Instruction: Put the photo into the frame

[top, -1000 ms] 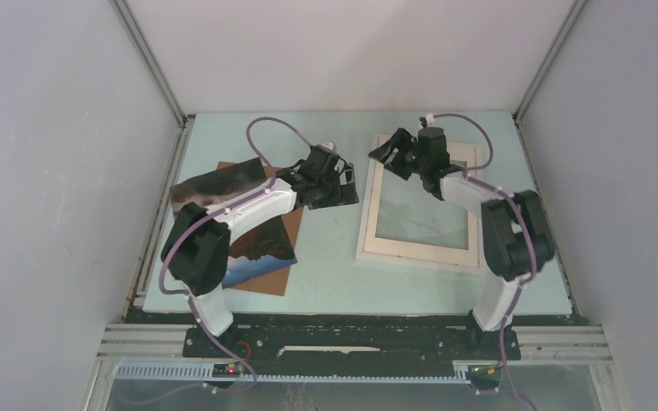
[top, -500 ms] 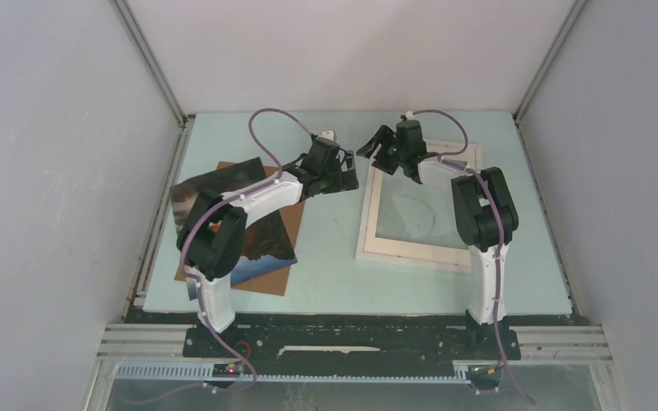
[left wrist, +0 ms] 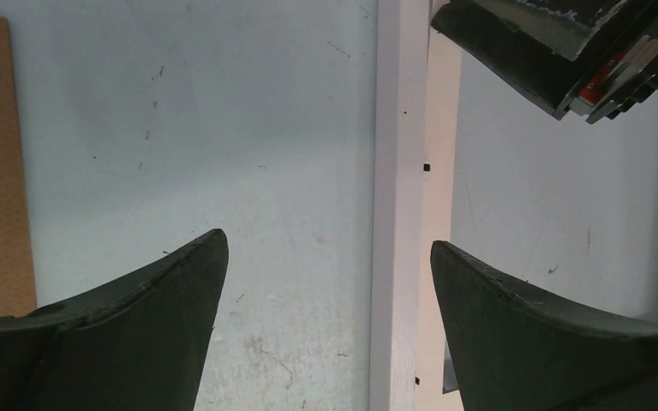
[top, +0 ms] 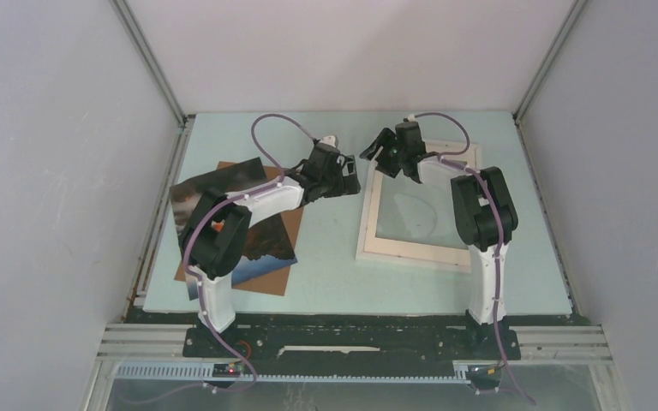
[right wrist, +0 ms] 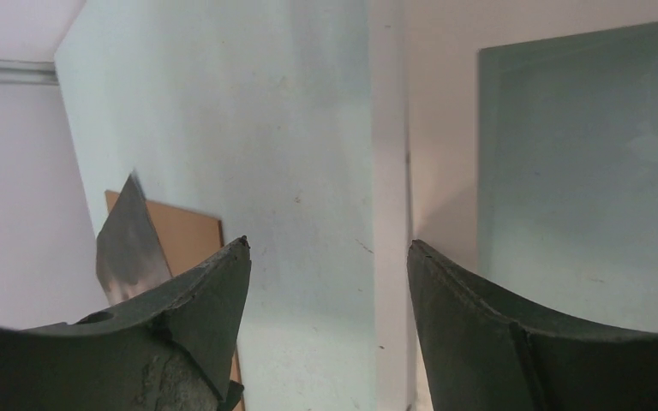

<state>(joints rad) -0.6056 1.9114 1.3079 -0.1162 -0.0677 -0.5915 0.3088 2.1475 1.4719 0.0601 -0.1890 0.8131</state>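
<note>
Photo (top: 261, 244) lies on the brown backing board (top: 266, 279) at the left of the table (top: 330, 257), well apart from the frame (top: 415, 253), which lies flat on the right with its clear pane in place. Over the last second neither has moved, but the arms have. The left gripper (top: 349, 174) still hovers just left of the frame's left rail. The right gripper (top: 375, 147) has stayed at the frame's far-left corner, so the 2 now sit close together. Both pincers stand wide open with nothing between the fingers, hardly narrower than before. That suggests work on the frame first, perhaps shifting or steadying it; insertion has not begun. The left arm crosses above the photo and hides its middle, and 2 grippers crowding 1 corner look likely to clash.
</note>
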